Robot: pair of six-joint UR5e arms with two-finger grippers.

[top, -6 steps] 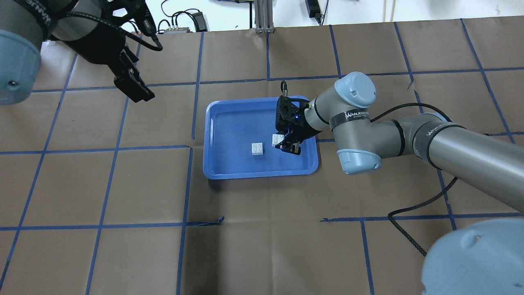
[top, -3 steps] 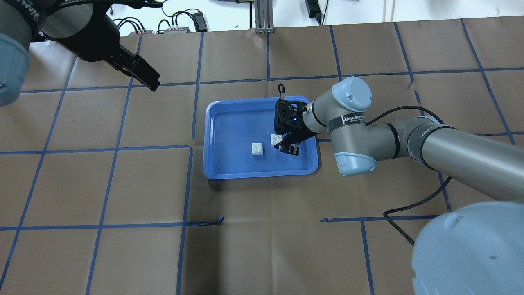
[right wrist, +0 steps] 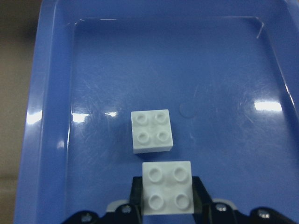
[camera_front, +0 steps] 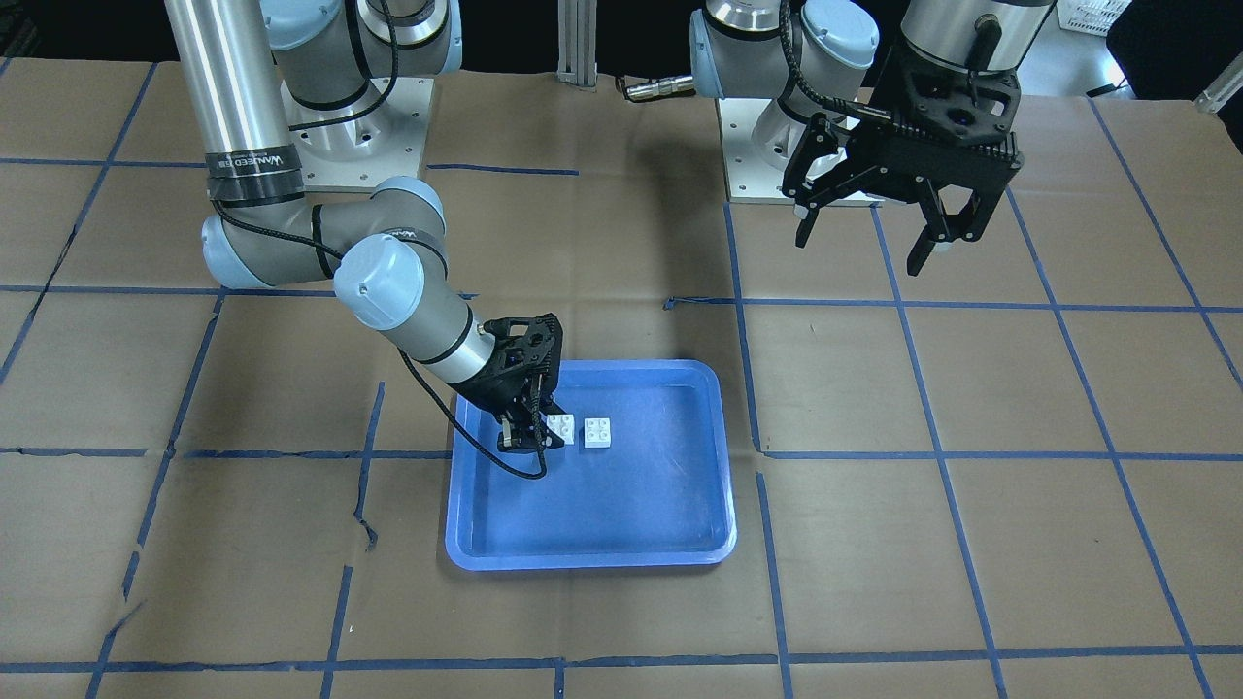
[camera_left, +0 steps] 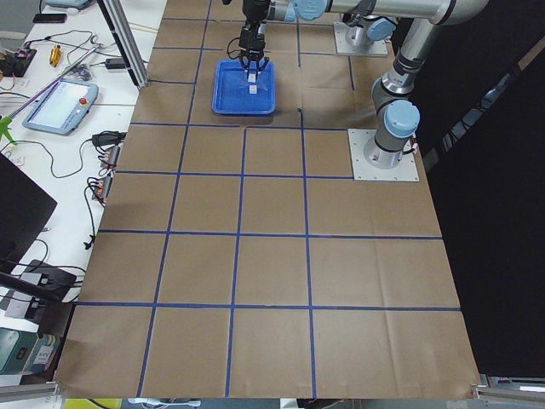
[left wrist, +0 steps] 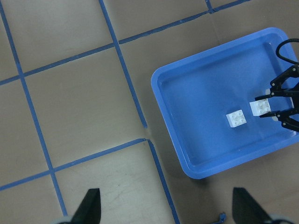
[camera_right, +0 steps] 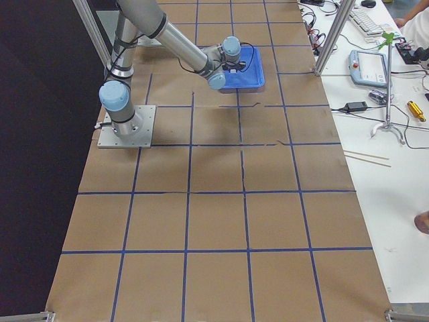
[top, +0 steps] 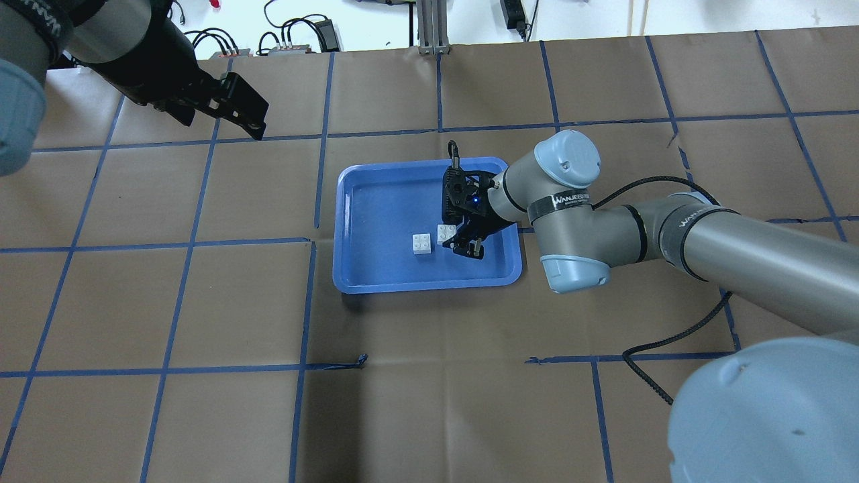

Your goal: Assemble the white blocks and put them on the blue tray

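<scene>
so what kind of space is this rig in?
Looks like a robotics lab cell, probably for data collection: a bolted-down robot base plate on a paper-covered table gridded with blue tape, plus a teach pendant and cables on the side bench.

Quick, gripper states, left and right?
Left gripper: open, empty.
Right gripper: shut on a white block.

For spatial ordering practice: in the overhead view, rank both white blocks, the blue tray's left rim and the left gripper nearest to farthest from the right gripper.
1. The gripped white block, in the right gripper.
2. The loose white block, just left of it.
3. Left rim of the blue tray.
4. The left gripper, far upper left.
</scene>
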